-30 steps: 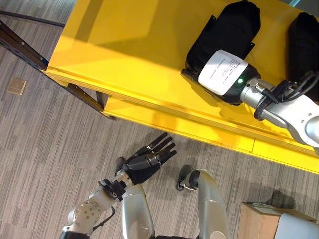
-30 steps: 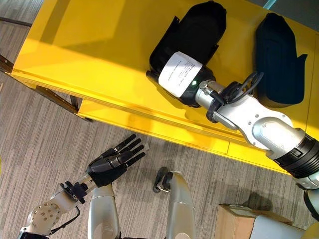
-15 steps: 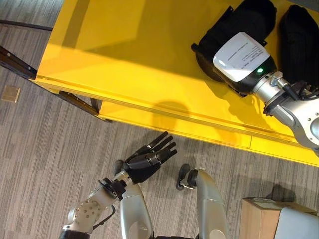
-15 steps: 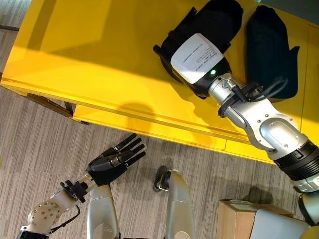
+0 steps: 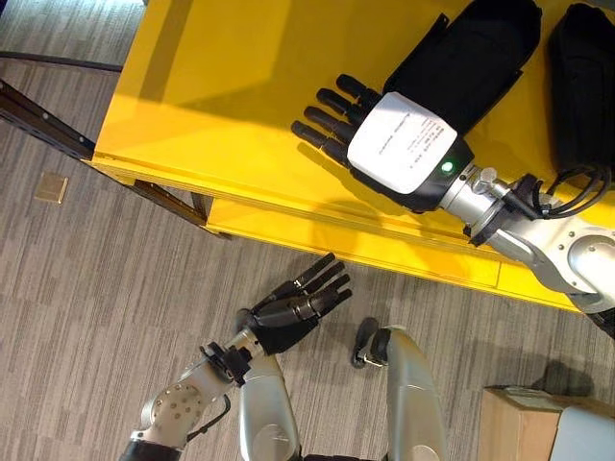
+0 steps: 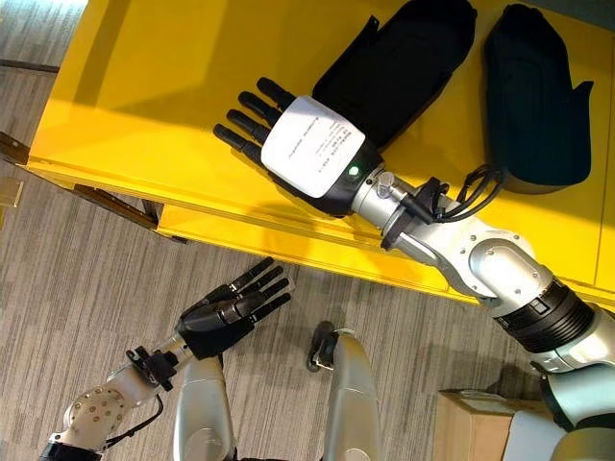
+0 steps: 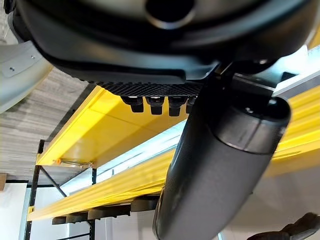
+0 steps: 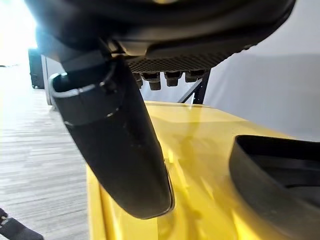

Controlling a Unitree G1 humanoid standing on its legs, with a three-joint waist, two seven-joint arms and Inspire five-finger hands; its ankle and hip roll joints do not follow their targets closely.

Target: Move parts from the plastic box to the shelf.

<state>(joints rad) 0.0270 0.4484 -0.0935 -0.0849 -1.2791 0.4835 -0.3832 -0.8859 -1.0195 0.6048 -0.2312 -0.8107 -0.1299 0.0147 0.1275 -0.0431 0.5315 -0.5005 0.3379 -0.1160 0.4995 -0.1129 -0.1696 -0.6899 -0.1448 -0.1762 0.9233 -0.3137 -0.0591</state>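
Observation:
Two black moulded parts lie on the yellow shelf [image 5: 221,86]: one part [image 5: 471,58] just behind my right hand, a second part [image 6: 533,96] further right. My right hand [image 5: 384,144] hovers flat over the shelf top, its fingers [image 6: 252,120] straight and empty, clear of the nearer part. In the right wrist view the nearer part's rim [image 8: 275,175] shows beside the thumb [image 8: 115,150]. My left hand [image 5: 293,307] hangs low over the carpet in front of the shelf, its fingers straight and holding nothing.
The shelf's front edge [image 5: 317,216] runs across the view, with a dark frame leg [image 5: 48,120] at the left. A cardboard box [image 5: 509,423] stands on the floor at the lower right. A small tan square [image 5: 51,187] lies on the carpet at the left.
My right hand has moved off the nearer black part and drawn back to the left, fingers now spread straight over bare shelf. The left hand has stayed in place.

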